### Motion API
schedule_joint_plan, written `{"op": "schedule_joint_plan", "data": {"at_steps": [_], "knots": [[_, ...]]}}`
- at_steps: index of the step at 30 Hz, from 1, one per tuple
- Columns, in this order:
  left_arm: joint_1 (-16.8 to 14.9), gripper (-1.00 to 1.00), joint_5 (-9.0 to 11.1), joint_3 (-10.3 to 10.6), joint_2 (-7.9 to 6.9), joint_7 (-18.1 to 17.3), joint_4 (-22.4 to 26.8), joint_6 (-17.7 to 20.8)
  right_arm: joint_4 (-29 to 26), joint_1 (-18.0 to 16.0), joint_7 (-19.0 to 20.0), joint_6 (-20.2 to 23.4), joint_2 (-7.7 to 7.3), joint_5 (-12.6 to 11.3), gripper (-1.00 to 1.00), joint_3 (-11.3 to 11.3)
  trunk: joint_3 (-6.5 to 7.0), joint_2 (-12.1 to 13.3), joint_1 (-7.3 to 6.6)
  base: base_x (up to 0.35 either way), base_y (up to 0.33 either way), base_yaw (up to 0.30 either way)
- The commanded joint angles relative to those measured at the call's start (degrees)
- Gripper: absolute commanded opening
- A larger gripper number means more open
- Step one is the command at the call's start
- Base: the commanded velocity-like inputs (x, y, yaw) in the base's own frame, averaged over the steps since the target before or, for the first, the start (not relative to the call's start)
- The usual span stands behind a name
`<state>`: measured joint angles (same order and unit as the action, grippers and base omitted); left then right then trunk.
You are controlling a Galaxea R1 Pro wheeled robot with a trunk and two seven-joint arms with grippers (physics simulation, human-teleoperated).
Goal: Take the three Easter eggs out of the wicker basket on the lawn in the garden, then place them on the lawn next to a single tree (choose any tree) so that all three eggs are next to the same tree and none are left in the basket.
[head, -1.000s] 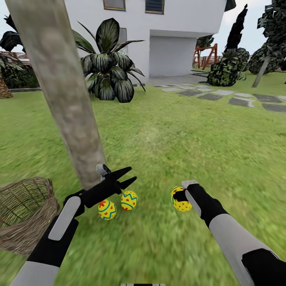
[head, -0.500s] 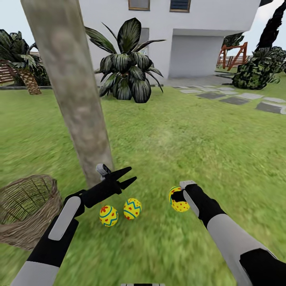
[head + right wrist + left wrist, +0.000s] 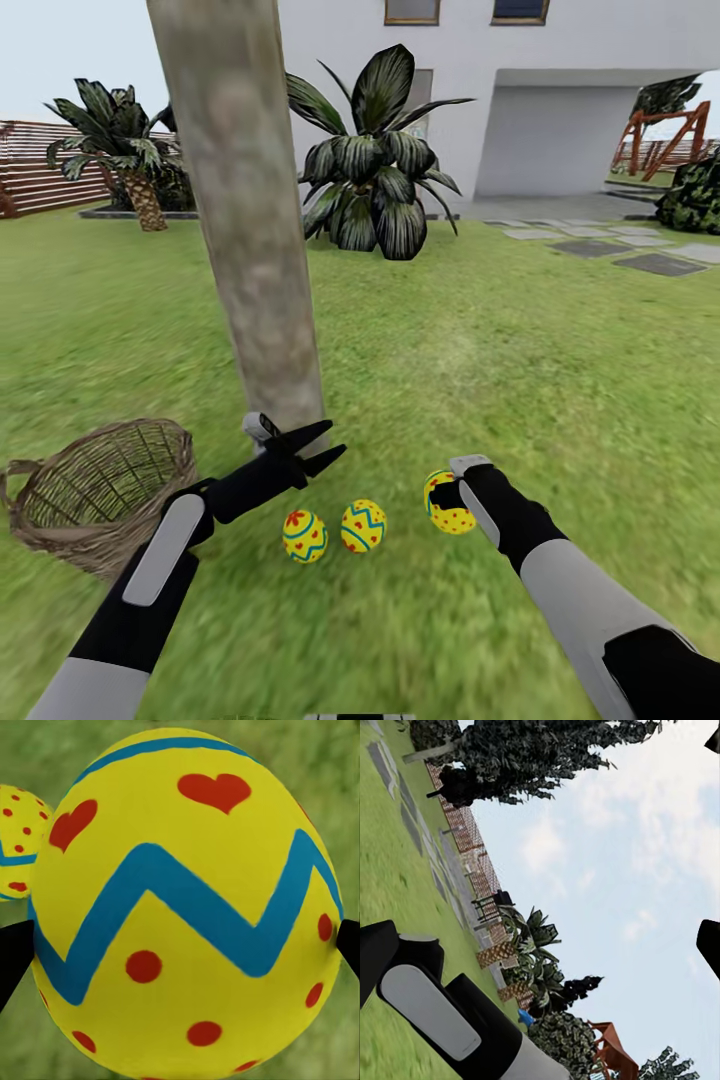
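Right wrist view pretty much says it all: the right gripper (image 3: 180, 937) has its jaws clamped on the third egg (image 3: 184, 907), dark fingertips just peeking out on either side of the shell, grass behind it, and a bit of another egg off to one side. From the head view that held egg (image 3: 447, 503) sits right at the tip of the right gripper (image 3: 452, 492), low over the lawn (image 3: 520, 360).

Off to the inner side of those jaws, near but not touching, the other two eggs are already on the grass: the zigzag egg (image 3: 363, 526) and beside it the flower-marked egg (image 3: 304, 536). Just above them hangs the left gripper (image 3: 325, 447), jaws spread wide and holding nothing. Beyond that gripper is the base of the tree (image 3: 262, 300). Further out on the left arm's side stands the wicker basket (image 3: 100, 495), and I can't spot an egg inside.

So I'd say it's the last placement. To do it cleanly: bring the egg down until it really rests on the grass, close to the other pair, then part the jaws slowly and lift straight up. Letting go from height is the risk, since a round egg could roll away from the trunk or knock its neighbours.
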<state>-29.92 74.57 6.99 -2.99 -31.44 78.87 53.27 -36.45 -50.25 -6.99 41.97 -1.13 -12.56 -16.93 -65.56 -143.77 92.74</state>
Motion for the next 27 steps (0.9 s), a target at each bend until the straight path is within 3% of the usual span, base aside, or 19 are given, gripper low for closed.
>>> {"op": "schedule_joint_plan", "data": {"at_steps": [1,9,12,14,17,18,22,25,27], "knots": [[-0.1,1.00,0.0,0.1,0.13,-0.2,0.0,0.2,-0.1,0.0,-0.5,0.2,-0.10,-0.6,-1.00,-0.4,-0.05,0.0,-0.01,0.000,-0.157,0.289],[-0.1,1.00,0.0,0.1,0.70,-0.2,0.0,0.2,-0.1,0.0,-0.5,0.2,-0.10,-0.7,-1.00,-0.5,-0.05,0.0,-0.01,0.128,-0.293,0.283],[-0.1,1.00,0.0,0.1,0.70,-0.2,0.0,0.2,-0.1,0.0,-0.2,-1.2,-0.11,-0.7,-1.00,-0.4,-0.05,0.0,-0.01,0.185,-0.307,0.057],[0.0,1.00,0.0,0.1,0.70,-0.2,0.0,0.2,1.7,0.4,0.0,-5.0,-0.16,-0.6,-1.00,-1.2,-0.05,0.0,-0.01,0.092,-0.126,0.005],[0.3,1.00,0.1,0.1,0.70,-0.3,0.0,0.2,3.3,0.6,0.1,-10.7,-0.15,-0.8,-1.00,-7.9,-0.05,0.0,-0.01,0.015,-0.020,0.001],[0.3,1.00,0.1,0.1,0.70,-0.3,0.0,0.2,4.0,0.6,0.0,-14.3,-0.16,-1.0,-1.00,-8.9,-0.05,0.0,-0.01,0.002,-0.003,0.000],[0.3,1.00,0.2,0.1,0.70,-0.5,0.3,0.2,9.7,0.6,-0.1,-20.2,-0.10,-1.0,-1.00,-9.6,-0.71,-0.1,0.06,0.000,0.000,0.000],[0.3,1.00,0.5,0.1,0.70,-0.6,0.8,0.3,13.8,0.6,-0.4,-31.9,-0.07,-1.2,-1.00,-9.6,-1.38,-0.1,0.14,0.000,0.000,0.000],[0.3,1.00,0.6,0.6,0.70,-0.7,1.2,0.3,17.1,0.5,-0.4,-34.2,0.46,-1.2,-1.00,-9.5,-1.82,-0.1,0.19,0.000,0.000,0.000]]}}
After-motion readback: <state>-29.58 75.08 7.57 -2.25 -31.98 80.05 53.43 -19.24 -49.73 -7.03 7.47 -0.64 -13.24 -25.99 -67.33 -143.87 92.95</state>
